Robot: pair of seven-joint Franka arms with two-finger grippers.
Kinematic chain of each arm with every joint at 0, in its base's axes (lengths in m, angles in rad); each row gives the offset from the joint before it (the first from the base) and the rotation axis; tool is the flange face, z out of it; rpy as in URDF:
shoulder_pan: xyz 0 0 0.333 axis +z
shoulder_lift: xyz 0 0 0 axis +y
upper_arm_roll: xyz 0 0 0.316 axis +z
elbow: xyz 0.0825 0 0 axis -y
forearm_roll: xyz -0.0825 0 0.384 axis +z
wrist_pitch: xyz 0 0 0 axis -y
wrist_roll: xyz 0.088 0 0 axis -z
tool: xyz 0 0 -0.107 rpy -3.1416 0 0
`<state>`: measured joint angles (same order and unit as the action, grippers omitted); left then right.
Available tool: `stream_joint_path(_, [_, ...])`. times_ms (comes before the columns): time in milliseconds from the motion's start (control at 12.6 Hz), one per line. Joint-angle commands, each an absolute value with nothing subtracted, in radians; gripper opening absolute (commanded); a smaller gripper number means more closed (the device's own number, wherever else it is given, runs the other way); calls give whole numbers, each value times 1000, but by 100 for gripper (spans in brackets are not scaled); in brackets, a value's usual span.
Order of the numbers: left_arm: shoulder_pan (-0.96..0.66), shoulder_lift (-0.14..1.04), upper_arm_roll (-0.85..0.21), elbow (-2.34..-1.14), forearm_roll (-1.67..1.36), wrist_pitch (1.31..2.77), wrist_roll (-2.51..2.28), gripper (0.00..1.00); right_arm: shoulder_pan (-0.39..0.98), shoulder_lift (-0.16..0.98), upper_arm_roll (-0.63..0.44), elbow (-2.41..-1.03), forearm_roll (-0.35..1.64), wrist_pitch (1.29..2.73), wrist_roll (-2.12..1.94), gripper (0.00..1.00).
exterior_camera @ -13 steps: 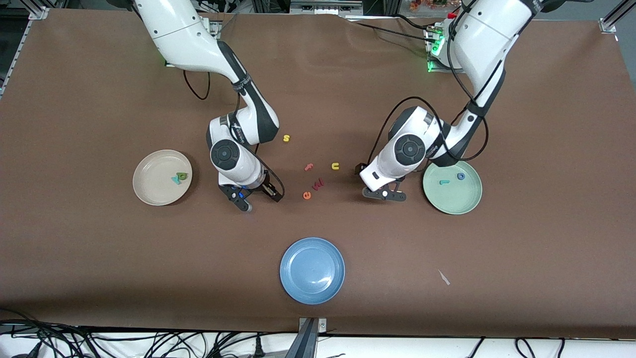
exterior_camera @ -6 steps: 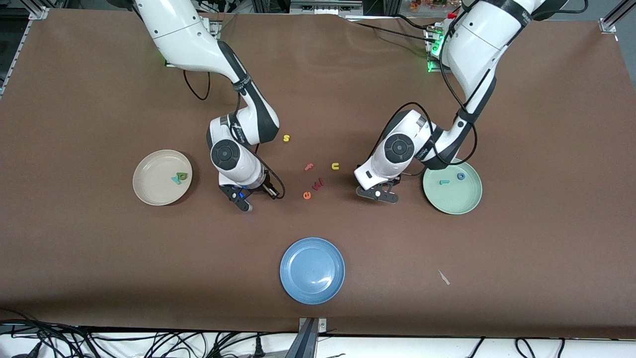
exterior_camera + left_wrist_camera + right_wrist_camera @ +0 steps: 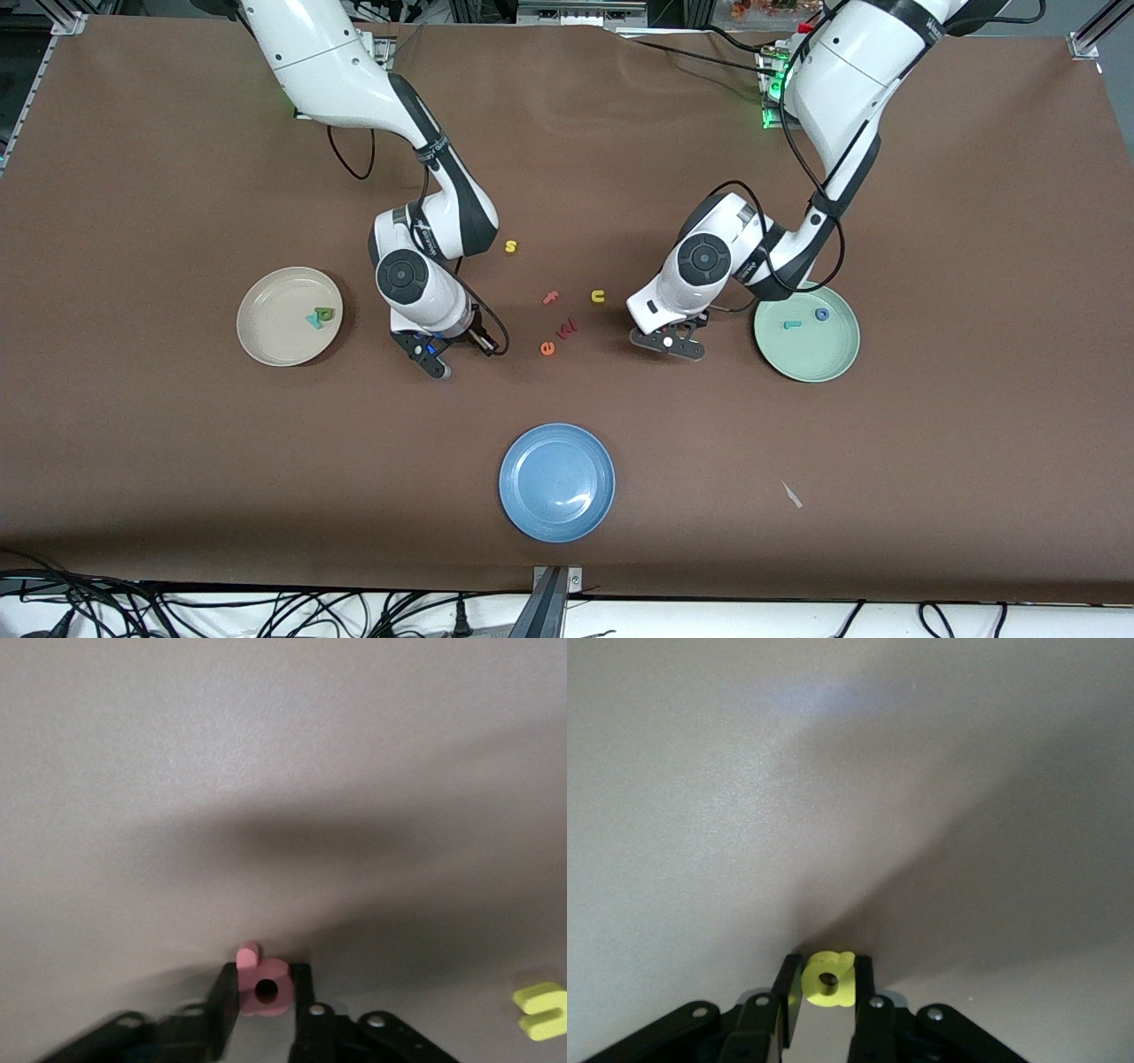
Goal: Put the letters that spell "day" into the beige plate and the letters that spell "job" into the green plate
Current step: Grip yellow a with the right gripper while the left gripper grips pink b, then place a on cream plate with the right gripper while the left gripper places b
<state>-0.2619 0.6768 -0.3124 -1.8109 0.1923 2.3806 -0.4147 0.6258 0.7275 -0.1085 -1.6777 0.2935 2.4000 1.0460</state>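
My left gripper (image 3: 264,981) is shut on the salmon-pink b (image 3: 266,990), low over the table beside the green plate (image 3: 811,359); in the front view this gripper (image 3: 669,342) sits between that plate and the loose letters. The teal j (image 3: 792,325) and blue o (image 3: 822,314) lie in the green plate. My right gripper (image 3: 829,981) is shut on the yellow a (image 3: 830,980), and in the front view it (image 3: 436,357) is low over the table beside the beige plate (image 3: 275,337). In that plate lie the teal y (image 3: 314,321) and dark green d (image 3: 325,313).
Loose letters lie between the arms: yellow s (image 3: 510,246), pink f (image 3: 551,298), yellow u (image 3: 598,296), a dark red letter (image 3: 567,328) and orange e (image 3: 547,348). A blue plate (image 3: 557,481) sits nearer the front camera. A white scrap (image 3: 791,494) lies toward the left arm's end.
Both grippers have closed on their letters. The left gripper has shifted a little away from the green plate toward the loose letters; the right gripper has stayed in place.
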Motion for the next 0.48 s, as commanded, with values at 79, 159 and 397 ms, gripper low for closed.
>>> stream_joint_path(79, [-255,635,-302,-1816,222,2317,-423,0,591,733,-115,-1551,242,2179,926,2])
stream_joint_path(159, [-241,606,-299,-1810,222,2266,-417,0,586,710,-124,-1560,241,2142,846,2])
stream_joint_path(397, [-169,542,-301,-1802,224,2140,-309,0,588,619,-204,-1667,221,2100,607,2])
